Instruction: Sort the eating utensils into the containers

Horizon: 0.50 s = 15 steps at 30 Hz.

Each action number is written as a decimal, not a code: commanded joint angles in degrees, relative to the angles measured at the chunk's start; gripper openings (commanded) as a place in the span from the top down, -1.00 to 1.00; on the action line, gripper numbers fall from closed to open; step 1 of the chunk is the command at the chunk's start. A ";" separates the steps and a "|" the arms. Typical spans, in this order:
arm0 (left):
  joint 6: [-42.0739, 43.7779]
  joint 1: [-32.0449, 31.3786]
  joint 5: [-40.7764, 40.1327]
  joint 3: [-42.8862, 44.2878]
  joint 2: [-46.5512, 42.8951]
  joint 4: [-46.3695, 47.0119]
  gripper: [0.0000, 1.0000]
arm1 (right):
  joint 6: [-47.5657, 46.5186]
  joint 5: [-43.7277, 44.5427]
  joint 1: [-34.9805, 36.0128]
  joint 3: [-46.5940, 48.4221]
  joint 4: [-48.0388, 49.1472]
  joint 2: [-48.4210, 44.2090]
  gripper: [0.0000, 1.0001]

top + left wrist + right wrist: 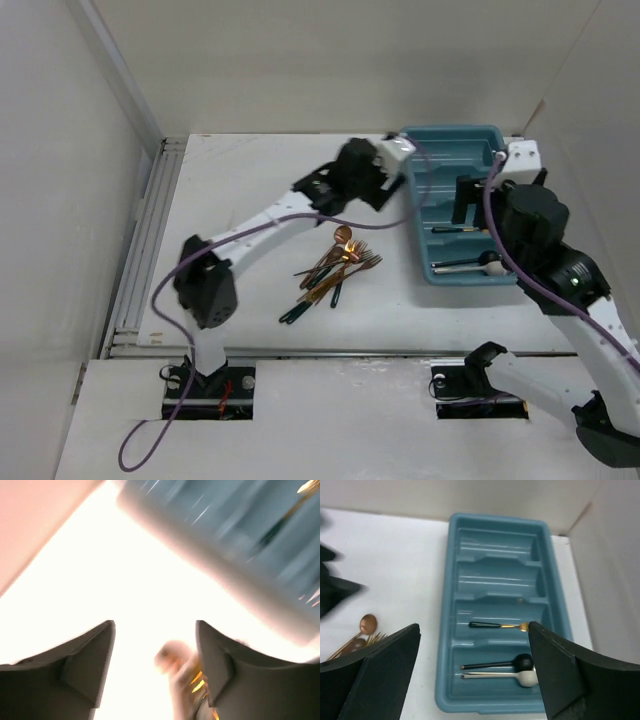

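**Both claws open at the tray**

The left claw was seen released beside the tray's left edge; the right claw was held open above it. Utensils were piled on the surface, left of the tray. A dark-handled piece and two spoons were seen in its two nearest slots.

The left claw and the right claw both point more sideways than down, jaws spread wide apart.

Your tray is smooth teal plastic with a faint sheen on its ridges. The loose utensils are polished copper-coloured metal, brightly reflective, several with dark handles. The table under them is matt white.
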 commanded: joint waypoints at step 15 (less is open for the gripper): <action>-1.00 17.13 14.88 -39.96 -15.44 0.49 0.04 | 21.79 -9.59 5.49 -1.48 3.65 20.55 -0.39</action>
